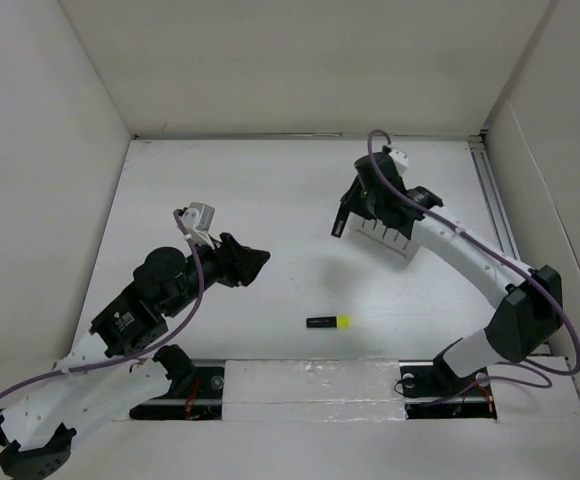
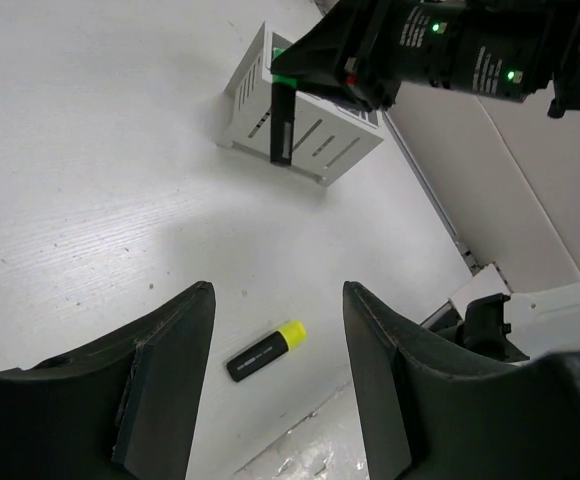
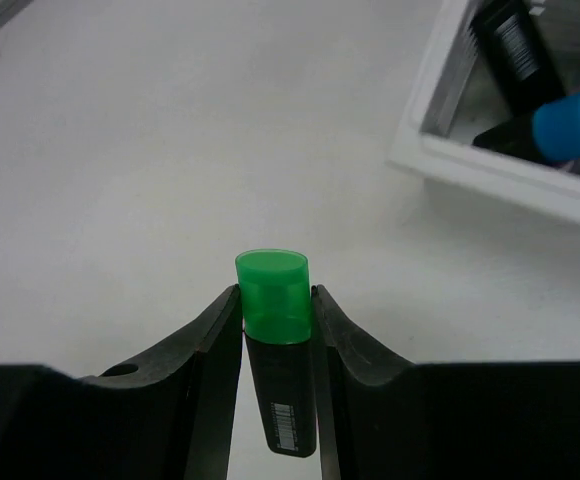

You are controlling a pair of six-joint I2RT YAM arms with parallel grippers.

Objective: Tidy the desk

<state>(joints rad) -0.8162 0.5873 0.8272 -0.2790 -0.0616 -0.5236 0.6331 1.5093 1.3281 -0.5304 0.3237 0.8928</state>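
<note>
The desk (image 1: pixel 220 200) is a white tabletop walled by white panels. A black highlighter with a yellow cap (image 1: pixel 328 322) lies near its front edge, and shows below my left gripper (image 2: pixel 278 300) as the same yellow-capped highlighter (image 2: pixel 266 351). The left gripper (image 1: pixel 252 262) hangs open and holds nothing. My right gripper (image 3: pixel 275 292) is shut on a black highlighter with a green cap (image 3: pixel 273 330), cap end outward. It holds this highlighter (image 2: pixel 282 125) above the desk, just left of a white slotted box (image 1: pixel 392 240).
The slotted box (image 3: pixel 470 165) holds a blue-capped marker (image 3: pixel 570 120) and another black marker (image 3: pixel 510 40). A metal rail (image 1: pixel 495 200) runs along the right wall. A taped strip (image 1: pixel 310 380) lies between the arm bases at the front edge.
</note>
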